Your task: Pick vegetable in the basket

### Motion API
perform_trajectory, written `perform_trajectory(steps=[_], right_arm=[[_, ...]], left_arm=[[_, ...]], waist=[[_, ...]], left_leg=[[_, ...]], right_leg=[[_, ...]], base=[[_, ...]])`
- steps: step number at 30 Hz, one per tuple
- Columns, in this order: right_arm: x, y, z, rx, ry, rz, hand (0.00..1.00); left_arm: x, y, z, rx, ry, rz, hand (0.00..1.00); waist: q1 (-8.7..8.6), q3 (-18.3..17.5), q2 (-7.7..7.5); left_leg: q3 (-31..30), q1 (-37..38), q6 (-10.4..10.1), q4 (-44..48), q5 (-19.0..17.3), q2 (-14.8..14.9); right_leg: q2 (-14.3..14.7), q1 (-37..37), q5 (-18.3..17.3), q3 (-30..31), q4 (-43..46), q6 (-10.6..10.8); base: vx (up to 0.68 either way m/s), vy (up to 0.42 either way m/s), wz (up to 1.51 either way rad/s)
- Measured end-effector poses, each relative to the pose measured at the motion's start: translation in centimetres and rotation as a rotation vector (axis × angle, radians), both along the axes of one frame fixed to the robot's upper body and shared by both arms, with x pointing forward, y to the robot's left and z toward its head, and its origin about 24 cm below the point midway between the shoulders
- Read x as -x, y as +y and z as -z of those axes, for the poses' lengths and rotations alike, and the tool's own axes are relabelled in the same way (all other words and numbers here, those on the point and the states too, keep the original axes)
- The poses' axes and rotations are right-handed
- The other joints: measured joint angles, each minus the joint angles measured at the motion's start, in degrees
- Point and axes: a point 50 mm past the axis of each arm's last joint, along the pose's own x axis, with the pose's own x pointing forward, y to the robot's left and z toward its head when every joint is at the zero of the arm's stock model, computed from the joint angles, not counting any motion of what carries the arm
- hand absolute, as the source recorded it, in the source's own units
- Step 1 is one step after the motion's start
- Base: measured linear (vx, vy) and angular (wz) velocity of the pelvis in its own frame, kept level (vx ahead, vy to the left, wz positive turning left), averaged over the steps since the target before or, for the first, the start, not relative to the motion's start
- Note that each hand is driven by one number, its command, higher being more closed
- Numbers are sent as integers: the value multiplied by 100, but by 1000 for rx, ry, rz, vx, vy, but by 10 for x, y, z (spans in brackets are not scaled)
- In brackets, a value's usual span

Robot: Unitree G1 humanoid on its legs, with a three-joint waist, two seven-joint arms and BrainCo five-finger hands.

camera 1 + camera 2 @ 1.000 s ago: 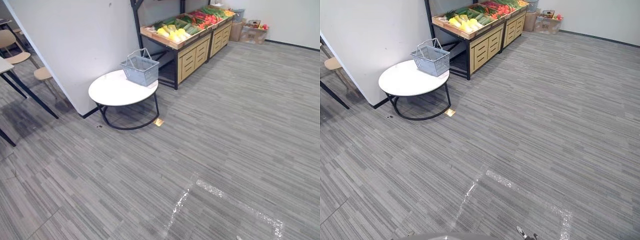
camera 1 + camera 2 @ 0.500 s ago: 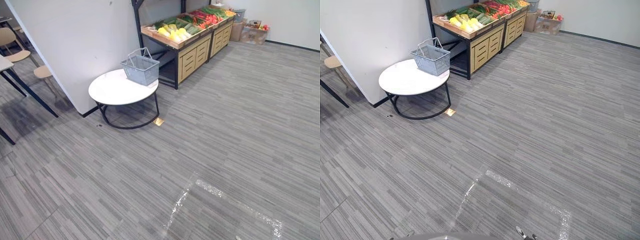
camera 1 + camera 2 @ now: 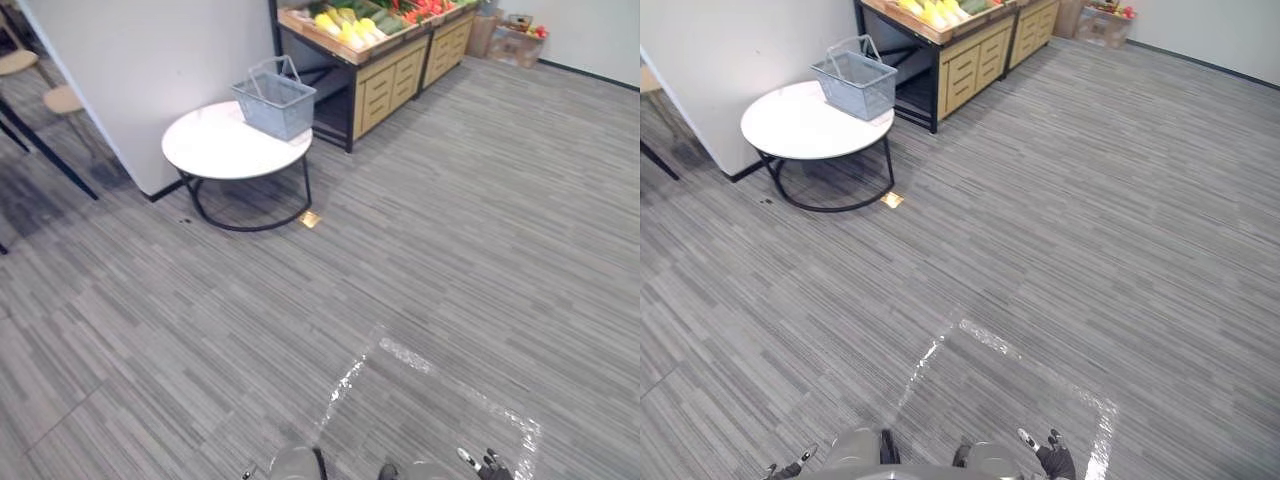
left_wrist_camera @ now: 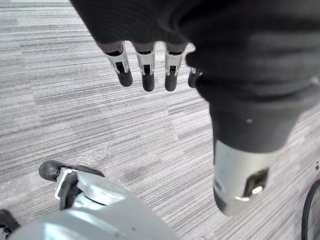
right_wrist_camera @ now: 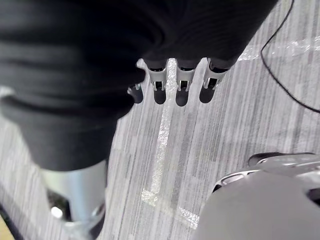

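The yellow and green vegetables lie heaped in the tilted tray of a light wooden display stand with drawer fronts, which stands along the far side of the room, well apart from the robot. Red produce shows further along the same stand, at the upper edge of the left eye view. Just beside the stand's near end is a round white table on a black metal ring frame, and on the table's far edge, on the side nearest the stand, sits a grey plastic shopping basket with its handles raised upright. The table stands against the corner of a plain white partition wall, with a small brass-coloured plate on the floor by its frame. Grey striped carpet covers the wide stretch between the table and the robot, marked close in by shiny strips of clear tape. The left hand hangs over this carpet with its fingers straight and slightly apart, open and empty. The right hand hangs the same way, fingers straight in a loose row above the tape.
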Motion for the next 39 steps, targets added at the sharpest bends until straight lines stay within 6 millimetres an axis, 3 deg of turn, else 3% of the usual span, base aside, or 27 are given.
perform_trajectory(steps=[3, 4, 5, 6, 8, 10, 11, 13, 14, 15, 17, 18, 19, 20, 23, 25, 26, 27, 29, 30, 31, 32, 33, 35, 37, 38, 39], right_arm=[[-9, -4, -3, 6, -25, -44, 0], [-16, -9, -5, 13, -47, -67, 0], [-16, -10, -6, 14, -52, -71, 0], [-19, -14, -8, 19, -72, -87, 0], [-21, -18, -9, 24, -80, -98, 0], [-23, -10, -7, -6, -80, -111, 0], [-27, 0, -5, -35, -83, -128, 0], [-34, 11, -6, -54, -101, -161, 0], [-34, 15, -5, -70, -96, -162, 0], [-35, 18, -4, -80, -97, -163, 0], [-36, 21, -5, -96, -106, -180, 0], [-37, 20, -5, -94, -109, -182, 0], [-39, 21, -6, -88, -123, -187, 0], [-43, 22, -8, -79, -140, -200, 0], [-46, 22, -10, -53, -154, -200, 0], [-53, 19, -16, -24, -207, -207, 0], [-54, 19, -18, -14, -227, -201, 0], [-55, 19, -19, -6, -243, -190, 0], [-54, 18, -21, -4, -261, -154, 0], [-54, 18, -21, -2, -263, -150, 0], [-57, 16, -23, 5, -273, -152, 0], [-62, 12, -26, 20, -293, -159, 0], [-63, 11, -27, 24, -294, -157, 0], [-62, 4, -27, 37, -280, -120, 0], [-60, 1, -24, 34, -251, -117, 0], [-57, -1, -23, 35, -239, -116, 0], [-56, -3, -23, 39, -234, -119, 0]], left_arm=[[5, -4, 1, 14, 6, 2, 0], [8, -8, 2, 34, 5, 5, 0], [9, -9, 2, 39, 6, 7, 0], [18, -15, 4, 59, 16, 0, 0], [31, -22, 5, 80, 46, -1, 0], [47, -21, 7, 96, 103, 10, 0], [51, -14, 6, 78, 129, 55, 0], [42, -6, 5, 69, 128, 124, 0], [35, -1, 5, 67, 127, 166, 0], [32, 1, 5, 62, 129, 198, 0], [29, 3, 4, 59, 136, 257, 0], [27, 3, 4, 57, 135, 262, 0], [24, 6, 3, 43, 133, 267, 0], [21, 9, 2, 23, 133, 262, 0], [16, 11, 2, 5, 128, 246, 0], [-1, 9, 1, 3, 85, 241, 0], [-6, 9, 0, -1, 73, 245, 0], [-15, 9, -1, -2, 43, 239, 0], [-25, 6, -3, 7, -16, 194, 0], [-25, 4, -3, 14, -28, 168, 0], [-26, -6, -1, 43, -42, 125, 0], [-26, -17, 0, 72, -55, 92, 0], [-27, -21, 1, 78, -64, 84, 0], [-26, -29, 2, 87, -57, 49, 0], [-22, -31, 3, 93, -45, 23, 0], [-23, -34, 3, 105, -53, 6, 0], [-23, -36, 3, 109, -60, 1, 0]], waist=[[43, 25, 30], [123, 89, 143], [129, 99, 170], [150, 142, 301], [155, 142, 422], [182, 72, 299], [177, -31, 115], [114, -74, -32], [151, -81, -133], [141, -94, -179], [134, -153, -186], [119, -147, -172], [111, -139, -207], [52, -122, -189], [-112, -109, -185], [-199, -59, -97], [-202, -44, -59], [-209, -46, -51], [-198, -34, -42], [-200, -36, -43], [-199, -28, 66], [-184, -64, 249], [-190, -81, 284], [-176, -154, 430], [-187, -280, 589], [-193, -302, 675], [-169, -271, 729]], left_leg=[[31, -183, -13, -1239, 169, -35], [-64, -194, -79, -2242, 512, 21], [-106, -194, -90, -2423, 589, 36], [-272, -241, -264, -3021, 847, 213], [-456, -359, -395, -3101, 964, 441], [-408, -390, -378, -2429, 1334, 206], [-362, -499, -78, -2075, 1102, 8], [-388, -520, 118, -1645, 651, -332], [-310, -367, 226, -1467, 369, -555], [-264, -199, 298, -1448, 215, -709], [-150, 362, 399, -1751, -36, -919], [-145, 525, 404, -1872, -73, -944], [-125, 890, 437, -2217, -92, -996], [-130, 1261, 497, -2534, -79, -996], [-114, 1972, 516, -2990, -148, -891], [-87, 2491, 397, -3203, -298, -670], [-82, 2651, 312, -3317, -353, -593], [-84, 2828, 196, -3437, -428, -519], [-182, 3135, -26, -3513, -657, -473], [-232, 3278, -68, -3528, -759, -469], [-349, 3549, -148, -3464, -983, -357], [-447, 3577, -153, -3301, -940, -196], [-518, 3575, -101, -3180, -867, -153], [-805, 3563, 32, -2451, -486, 136], [-1047, 3046, 38, -1274, 61, 457], [-1220, 2486, -115, -127, 1064, 716], [-1271, 1912, -274, 861, 1723, 930]], right_leg=[[-272, 98, -91, 166, -22, 117], [-350, 137, -131, 328, -67, 185], [-353, 158, -134, 359, -92, 190], [-349, 279, -196, 531, -186, 291], [-339, 484, -339, 725, -283, 522], [-605, 813, -526, 969, -462, 546], [-725, 760, -527, 1168, 12, 544], [-865, 500, -409, 1152, 1268, 611], [-1146, 330, -164, 1224, 1982, 721], [-1336, 106, 233, 1254, 2653, 641], [-1693, -427, 1597, 1238, 3777, 623], [-1714, -620, 1500, 1226, 4122, 540], [-1704, -1026, 981, 1115, 4669, 348], [-1620, -1319, 531, 808, 4833, 303], [-1350, -1748, -14, 68, 4250, 184], [-1000, -2278, -5, -393, 2836, 154], [-857, -2441, 152, -473, 2027, 260], [-709, -2513, 605, -462, 725, 297], [-650, -2511, 1034, -269, -631, 450], [-663, -2482, 1019, -161, -725, 451], [-624, -2495, 1533, -25, -379, 391], [-651, -2674, 1600, -114, 256, 359], [-667, -2760, 1592, -153, 609, 338], [-613, -2789, 1022, -279, 1604, -103], [-410, -2558, 650, -430, 1679, -147], [-177, -2224, 445, -536, 1500, -186], [82, -1835, 325, -576, 1186, -262]], base=[[210, 199, -21], [248, 246, -43], [390, 395, -53], [300, 314, -31], [350, 403, -33], [479, 394, -21], [746, 410, 9], [565, 205, 34], [503, 217, 30], [476, 220, 25], [420, 186, -6], [468, 198, -32], [457, 156, -25], [545, 138, -22], [452, 8, -2], [534, -86, 5], [499, -96, 12], [509, -141, 25], [634, -222, 40], [680, -261, 36], [699, -263, 27], [696, -282, 28], [658, -319, 26], [634, -360, 9], [619, -288, 0], [719, -280, -2], [704, -234, 1]])
